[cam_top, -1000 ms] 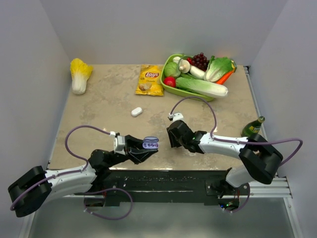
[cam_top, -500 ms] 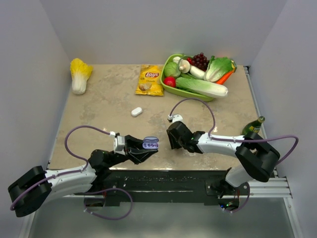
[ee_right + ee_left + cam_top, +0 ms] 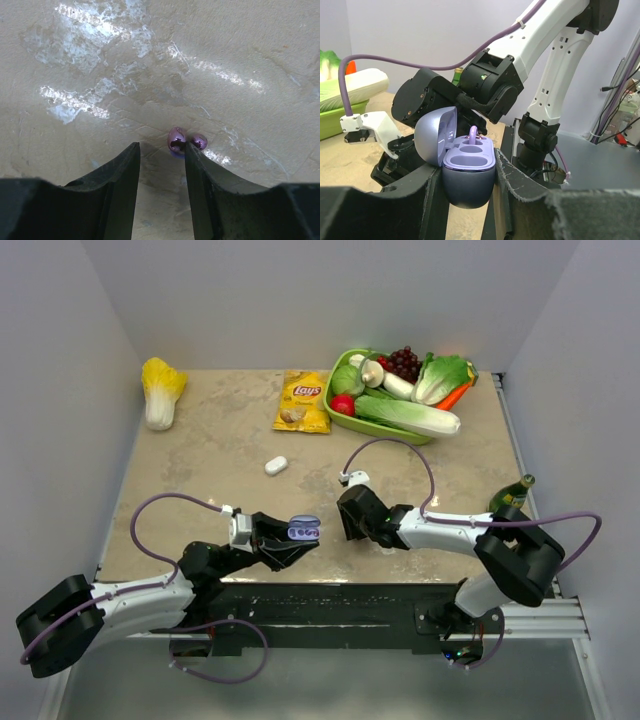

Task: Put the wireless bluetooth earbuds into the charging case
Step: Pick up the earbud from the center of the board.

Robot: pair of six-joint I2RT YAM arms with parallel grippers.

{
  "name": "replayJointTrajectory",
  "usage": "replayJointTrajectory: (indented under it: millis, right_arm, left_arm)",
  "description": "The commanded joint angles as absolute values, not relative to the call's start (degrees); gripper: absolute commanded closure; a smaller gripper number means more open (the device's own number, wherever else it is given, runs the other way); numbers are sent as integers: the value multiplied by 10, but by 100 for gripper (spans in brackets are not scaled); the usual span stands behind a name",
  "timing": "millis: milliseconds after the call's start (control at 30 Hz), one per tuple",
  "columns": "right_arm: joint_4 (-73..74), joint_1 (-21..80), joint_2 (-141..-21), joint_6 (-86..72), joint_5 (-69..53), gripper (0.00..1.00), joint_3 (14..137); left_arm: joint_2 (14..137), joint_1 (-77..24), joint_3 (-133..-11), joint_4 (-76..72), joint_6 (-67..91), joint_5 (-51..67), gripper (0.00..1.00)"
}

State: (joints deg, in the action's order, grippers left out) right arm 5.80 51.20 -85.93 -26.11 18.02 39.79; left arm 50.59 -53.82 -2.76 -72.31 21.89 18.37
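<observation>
My left gripper [image 3: 466, 189] is shut on the dark lower body of the lilac charging case [image 3: 468, 167], held above the table's near edge with its lid [image 3: 434, 136] swung open. A small lilac piece [image 3: 473, 134] stands up at the far well, and the nearer wells are empty. From above, the charging case [image 3: 303, 530] sits at the left gripper [image 3: 292, 544]. My right gripper [image 3: 162, 146] is open and low over the table. One glossy purple earbud with two rounded ends lies on the table at its right fingertip [image 3: 190, 148], with the nearer end touching that finger's inner edge.
A white oblong object [image 3: 276, 465] lies mid-table. At the back stand a Lay's chip bag [image 3: 303, 400], a green basket [image 3: 340, 422] of toy vegetables and a yellow cabbage [image 3: 160, 388]. A green bottle [image 3: 511, 496] stands at the right edge. The right arm [image 3: 495, 85] looms just behind the case.
The right arm has shifted very slightly to the left. The left gripper and the case have not moved.
</observation>
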Motion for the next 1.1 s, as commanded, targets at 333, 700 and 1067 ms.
replayJointTrajectory:
  millis: [333,700,1067]
  right_arm:
    - [56,514,-892,-254,214,55,438]
    - [64,514,-902,-243,232,60,459]
    - [81,512,-923,-236,238,76,483]
  left_arm:
    - [502,-542,54,-766,211,175,100]
    - [502,-542,55,-766,208,172,100]
    - [498,-542,61,-768,209,173,100]
